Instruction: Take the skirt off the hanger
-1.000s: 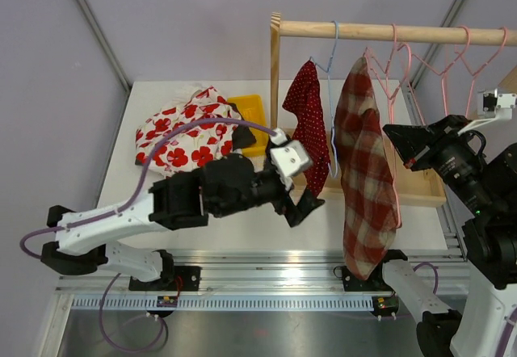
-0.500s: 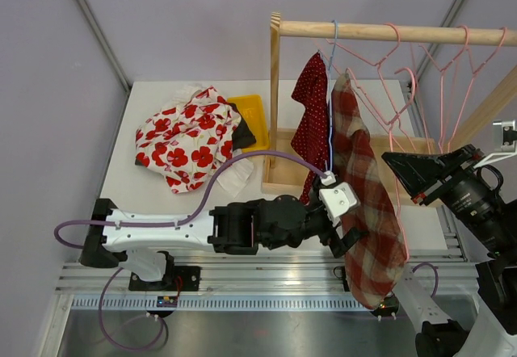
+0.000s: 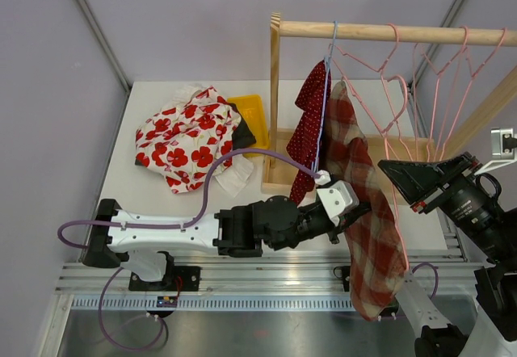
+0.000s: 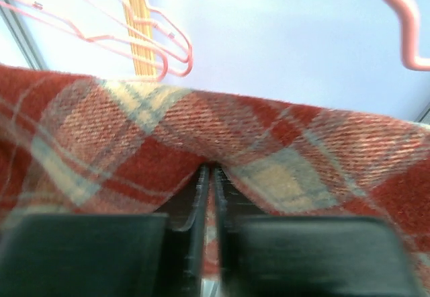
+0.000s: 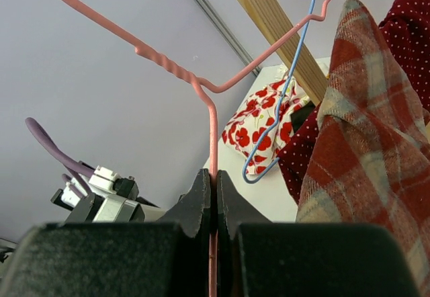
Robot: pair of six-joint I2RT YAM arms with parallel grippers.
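Observation:
The red and beige plaid skirt (image 3: 373, 240) hangs from a pink hanger (image 3: 378, 119) and droops past the table's front edge. My left gripper (image 3: 359, 210) is shut on the skirt's left edge about halfway down. In the left wrist view the jaws (image 4: 210, 173) pinch a fold of the plaid skirt (image 4: 269, 136). My right gripper (image 3: 389, 168) stands to the right of the skirt. In the right wrist view it (image 5: 215, 176) is shut on the pink hanger's wire (image 5: 212, 136), with the plaid skirt (image 5: 363, 149) draped to the right.
A wooden rail (image 3: 388, 31) carries a blue hanger (image 3: 329, 58) with a red polka-dot garment (image 3: 311, 123) and several bare pink hangers (image 3: 440, 66). A floral cloth pile (image 3: 187, 137) and a yellow tray (image 3: 249, 115) lie at the back left. The rack's base (image 3: 279, 181) sits behind my left arm.
My left arm swung right from beside the polka-dot garment to the plaid skirt and shut on its edge. The hanger and skirt have tilted toward the front right.

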